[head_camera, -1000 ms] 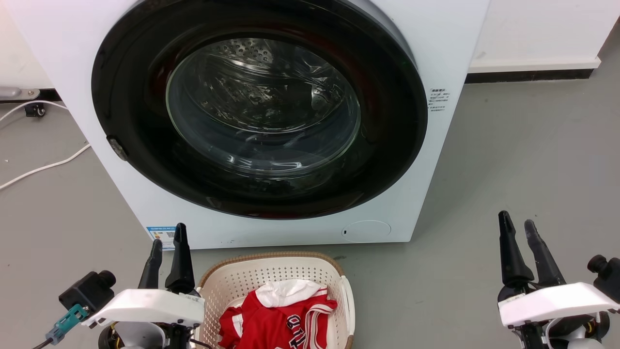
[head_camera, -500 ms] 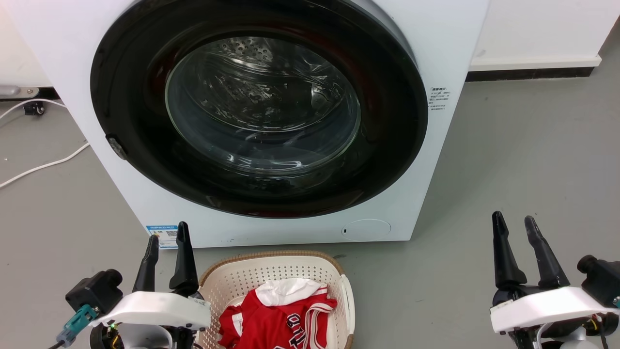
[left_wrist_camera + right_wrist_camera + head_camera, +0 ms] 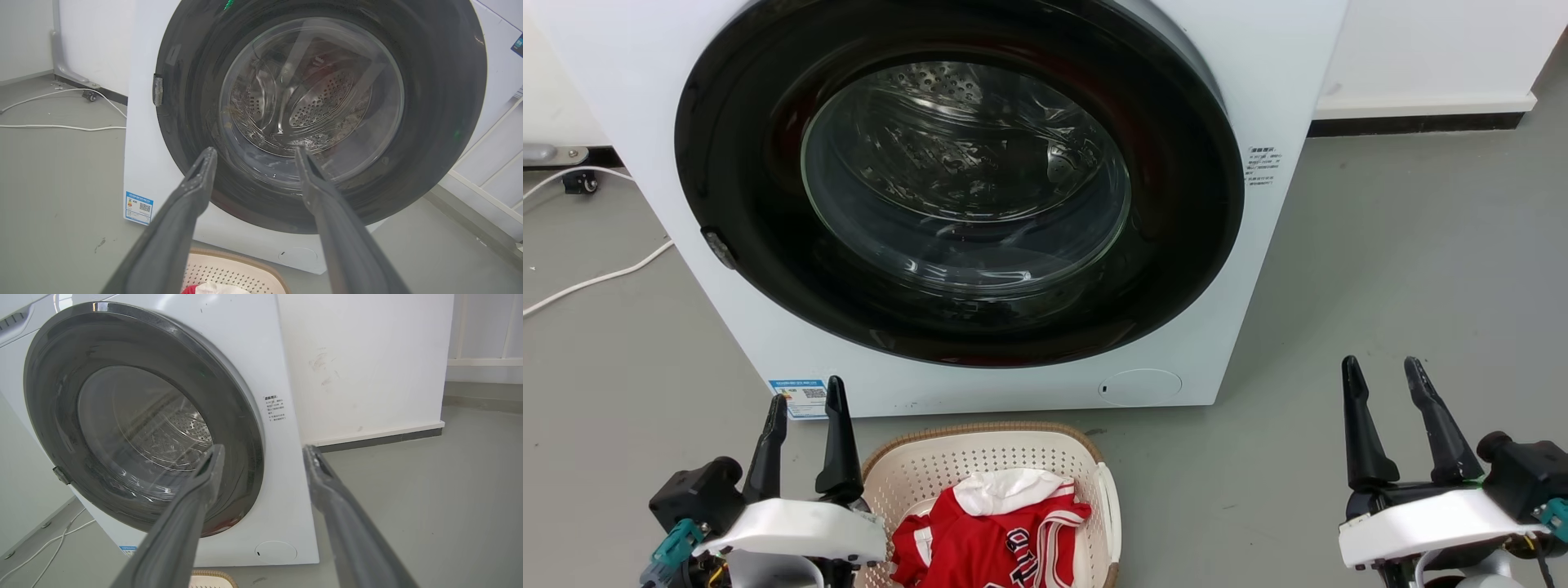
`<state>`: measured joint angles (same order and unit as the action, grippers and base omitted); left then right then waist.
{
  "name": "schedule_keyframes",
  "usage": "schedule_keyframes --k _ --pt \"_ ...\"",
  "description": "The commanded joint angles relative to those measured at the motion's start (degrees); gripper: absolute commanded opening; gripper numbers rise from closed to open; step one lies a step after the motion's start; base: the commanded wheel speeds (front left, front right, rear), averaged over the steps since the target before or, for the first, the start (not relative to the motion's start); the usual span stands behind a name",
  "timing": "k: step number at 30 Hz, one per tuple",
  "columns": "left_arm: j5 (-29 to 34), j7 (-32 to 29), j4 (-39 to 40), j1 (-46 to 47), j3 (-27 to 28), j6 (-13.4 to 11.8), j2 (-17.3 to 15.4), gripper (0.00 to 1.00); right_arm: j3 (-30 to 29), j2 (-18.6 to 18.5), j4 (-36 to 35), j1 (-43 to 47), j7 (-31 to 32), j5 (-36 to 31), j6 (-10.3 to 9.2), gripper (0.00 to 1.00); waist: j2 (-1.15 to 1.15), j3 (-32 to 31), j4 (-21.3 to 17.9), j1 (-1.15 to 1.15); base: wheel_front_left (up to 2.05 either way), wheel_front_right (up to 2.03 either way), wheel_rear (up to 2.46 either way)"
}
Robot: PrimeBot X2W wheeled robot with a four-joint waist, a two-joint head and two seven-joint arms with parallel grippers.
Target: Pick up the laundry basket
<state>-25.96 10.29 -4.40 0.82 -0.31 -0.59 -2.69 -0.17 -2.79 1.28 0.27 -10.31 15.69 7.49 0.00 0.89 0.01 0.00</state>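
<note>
Left gripper (image 3: 806,392) sits at the lower left of the head view, its two dark fingers spread apart with nothing between them, pointing up toward the washing machine (image 3: 1258,82). Its inner finger stands close beside the left end of the laundry basket (image 3: 980,429); whether it touches the rim cannot be told. At the lower right, the right gripper (image 3: 1382,363) is parted in the same way and empty, over bare grey floor (image 3: 1380,261) and well apart from the basket. The basket rests on the floor between the two grippers, nearer the left one, just in front of the machine and below its round dark door (image 3: 727,163); the bottom edge of the head view cuts off its near part. Its cream perforated wall and brown woven-look rim show, with a white handle (image 3: 1107,506) on its right side. Inside lie a red jersey (image 3: 988,539) with white trim and, above it, a white garment (image 3: 1005,490). The door is shut, with the metal drum visible through the glass. A blue sticker (image 3: 800,398) marks the machine's lower left corner and a round cover (image 3: 1139,388) its lower right. A white cable (image 3: 596,282) trails across the floor to the machine's left.
</note>
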Motion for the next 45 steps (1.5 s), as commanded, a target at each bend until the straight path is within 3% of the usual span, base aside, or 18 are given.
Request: schedule_keyframes --k 1,26,45 --pt "1.22 0.52 0.60 -0.26 -0.13 -0.19 -0.21 1.00 0.15 -0.16 -0.82 0.26 -0.49 -1.23 0.00 1.00 0.00 -0.01 0.01 0.00 0.00 0.00 0.00" --pt "12.81 3.50 1.61 -1.49 -0.29 -1.48 -0.25 1.00 0.13 -0.17 -2.39 1.65 -3.43 -12.55 -0.01 1.00 0.00 0.12 0.07 0.00 0.00 0.00 0.00" --pt "18.36 5.00 1.21 -2.20 0.07 -0.64 -0.26 1.00 0.05 -0.15 -2.54 2.18 -4.90 -16.92 -0.01 1.00 0.00 0.01 0.00 0.00 0.00 0.00 0.00"
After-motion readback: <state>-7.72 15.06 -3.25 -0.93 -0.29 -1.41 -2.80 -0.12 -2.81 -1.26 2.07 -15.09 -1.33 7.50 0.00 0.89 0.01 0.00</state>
